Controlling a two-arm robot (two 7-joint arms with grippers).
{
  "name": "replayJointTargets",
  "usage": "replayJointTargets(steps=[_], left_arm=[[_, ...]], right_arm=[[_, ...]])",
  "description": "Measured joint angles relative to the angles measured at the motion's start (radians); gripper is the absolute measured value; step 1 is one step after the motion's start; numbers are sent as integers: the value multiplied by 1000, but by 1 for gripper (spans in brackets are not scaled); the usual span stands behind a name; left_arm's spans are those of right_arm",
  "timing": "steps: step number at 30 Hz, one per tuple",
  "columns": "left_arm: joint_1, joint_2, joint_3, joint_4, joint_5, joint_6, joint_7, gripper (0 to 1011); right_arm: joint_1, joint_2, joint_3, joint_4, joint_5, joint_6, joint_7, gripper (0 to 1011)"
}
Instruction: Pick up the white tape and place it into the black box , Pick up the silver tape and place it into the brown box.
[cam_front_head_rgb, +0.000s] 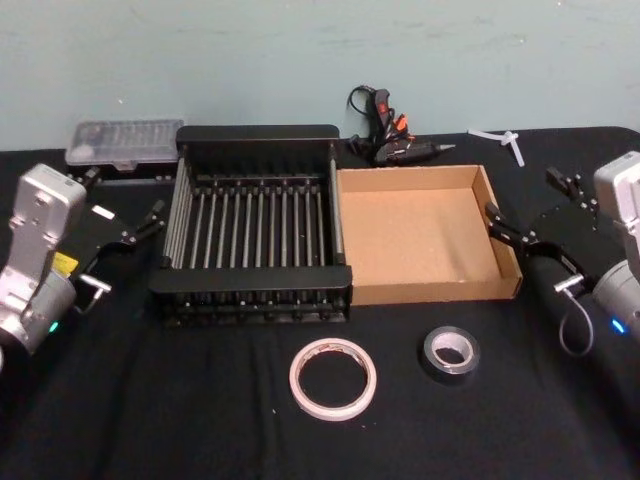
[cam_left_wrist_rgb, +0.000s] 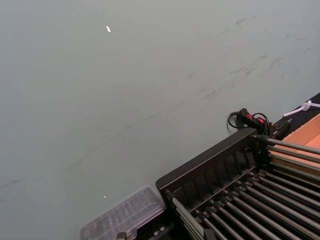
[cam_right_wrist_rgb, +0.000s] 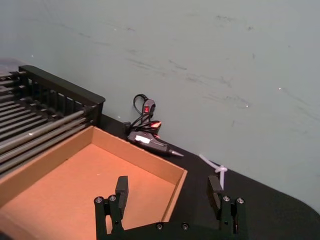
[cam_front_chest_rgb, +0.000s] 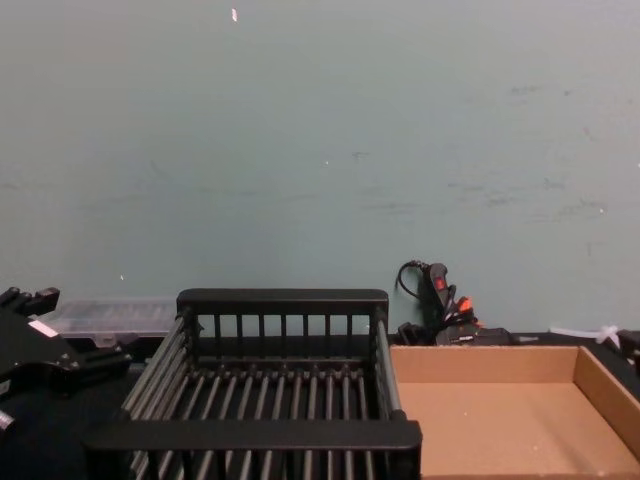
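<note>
The left tool (cam_front_head_rgb: 140, 228) hangs over the left side of the black surface (cam_front_head_rgb: 150, 420), just beside the left wall of the black box (cam_front_head_rgb: 257, 137), its fingers apart and empty. A clear plastic case (cam_front_head_rgb: 125, 142) lies at the far left edge, behind that tool and touching the box's back left corner. The black box sits toward the back, left of centre, its slatted bottom bare. Pressed against its right wall is the brown box (cam_front_head_rgb: 430, 290), bare inside as well. Near the front edge, in front of the seam between the two boxes, the white tape (cam_front_head_rgb: 333, 378) lies flat. Just to its right, in front of the brown box and apart from it, the silver tape (cam_front_head_rgb: 449, 351) lies flat too. A black glue gun (cam_front_head_rgb: 395, 135) with its cord rests behind the brown box at the far edge. The right tool (cam_right_wrist_rgb: 167, 192) hovers at the brown box's right wall, fingers spread wide, holding nothing.
</note>
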Motion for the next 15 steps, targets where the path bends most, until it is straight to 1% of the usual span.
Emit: replayJointTargets(steps=[2,3,7,15], left_arm=[[0,0,0,0,0,0,0,1001],[0,0,0,0,0,0,0,1001],[0,0,0,0,0,0,0,1001],[0,0,0,0,0,0,0,1001]], right_arm=[[-20,2,12,-26,12,9,5,1003],[-20,2,12,-26,12,9,5,1002],[-52,4,28,-65,28,27,12,1003],[-131,12,62,-162,63,93,27,1002]])
